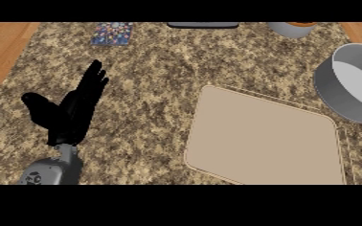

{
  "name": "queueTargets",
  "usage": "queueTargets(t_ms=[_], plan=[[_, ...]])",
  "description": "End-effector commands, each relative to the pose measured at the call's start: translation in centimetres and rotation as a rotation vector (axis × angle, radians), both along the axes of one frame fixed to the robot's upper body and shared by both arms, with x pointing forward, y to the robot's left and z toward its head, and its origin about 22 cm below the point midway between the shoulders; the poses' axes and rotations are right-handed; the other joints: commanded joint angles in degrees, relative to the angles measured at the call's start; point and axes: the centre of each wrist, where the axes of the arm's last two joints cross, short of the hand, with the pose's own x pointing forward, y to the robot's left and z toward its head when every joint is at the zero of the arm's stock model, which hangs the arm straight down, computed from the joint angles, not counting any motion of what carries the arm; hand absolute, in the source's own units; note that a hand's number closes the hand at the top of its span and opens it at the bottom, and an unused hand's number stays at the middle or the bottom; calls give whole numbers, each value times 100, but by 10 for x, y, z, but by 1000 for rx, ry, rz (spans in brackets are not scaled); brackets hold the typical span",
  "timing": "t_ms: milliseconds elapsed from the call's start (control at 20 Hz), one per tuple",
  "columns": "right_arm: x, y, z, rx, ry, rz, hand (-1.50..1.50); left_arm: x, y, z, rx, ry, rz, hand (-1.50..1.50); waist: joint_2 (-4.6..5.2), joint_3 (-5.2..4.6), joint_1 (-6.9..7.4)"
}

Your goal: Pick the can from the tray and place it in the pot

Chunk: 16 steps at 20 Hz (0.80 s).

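A beige tray (265,136) is seen on the speckled worktop (155,72), with no can on it; the can cannot be found. A grey pot (343,84) sits at the right edge, beside the tray. The left robot hand (74,107) is held open, fingers straight, well left of the tray. A patterned box (113,33) and a cup (291,28) lie along the far edge.

A matte black left hand (71,112) with slender fingers is seen. It is joined to a grey forearm (53,170) by a narrow grey wrist.
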Motion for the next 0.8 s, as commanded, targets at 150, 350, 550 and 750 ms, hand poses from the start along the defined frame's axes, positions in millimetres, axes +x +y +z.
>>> queueTargets(t_ms=[150, 350, 550, 750], plan=[[42, -2, -57, -83, 130, 52, 150, -11, 8, -6, -2, 6, -4, 0, 9, 5, 30], [65, -3, -73, 241, 143, 16, -150, -4, -3, -1, 2, 2, -1, 0, 4, 2, 13], [68, -20, -90, 360, 195, 32, -150, 4, 5, -13, 9, 9, 2, 0, 6, 2, -36], [86, -4, -102, 509, 70, 39, -150, -10, -4, 5, -3, 10, -1, 0, -12, 5, 6]])
